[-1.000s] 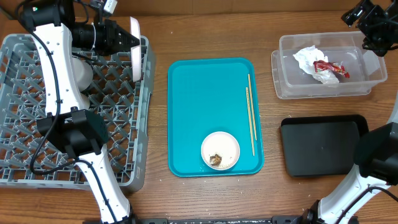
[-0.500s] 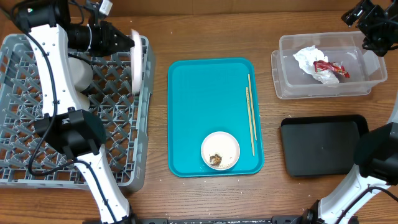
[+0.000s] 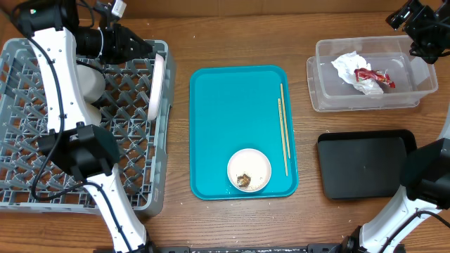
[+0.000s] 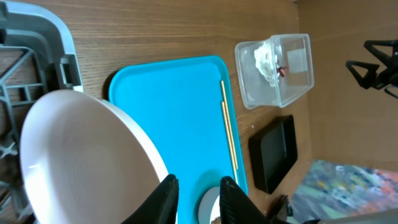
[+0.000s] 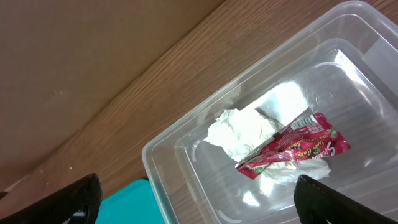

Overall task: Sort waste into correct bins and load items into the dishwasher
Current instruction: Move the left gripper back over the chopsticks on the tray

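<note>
Your left pincer (image 4: 198, 198), jaws apart, sits just beside the plate (image 4: 81, 162) standing in the rack (image 4: 37, 37); your right pincer (image 5: 208, 199) gapes wide above the tub (image 5: 168, 155).

plate (image 3: 156, 90) wht | rack (image 3: 126, 161) gry, lattice | serving tray (image 3: 232, 119) teal | bin tray (image 3: 362, 165) blk | wrapper (image 3: 371, 77) red

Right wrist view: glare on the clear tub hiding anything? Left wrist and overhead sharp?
Right wrist: bright glare patch on the clear tub floor beside the napkin; wrapper is legible; fingers dark, soft. Left wrist: plate close and slightly soft, lower-right background blurred. Overhead: even light, sharp.
</note>
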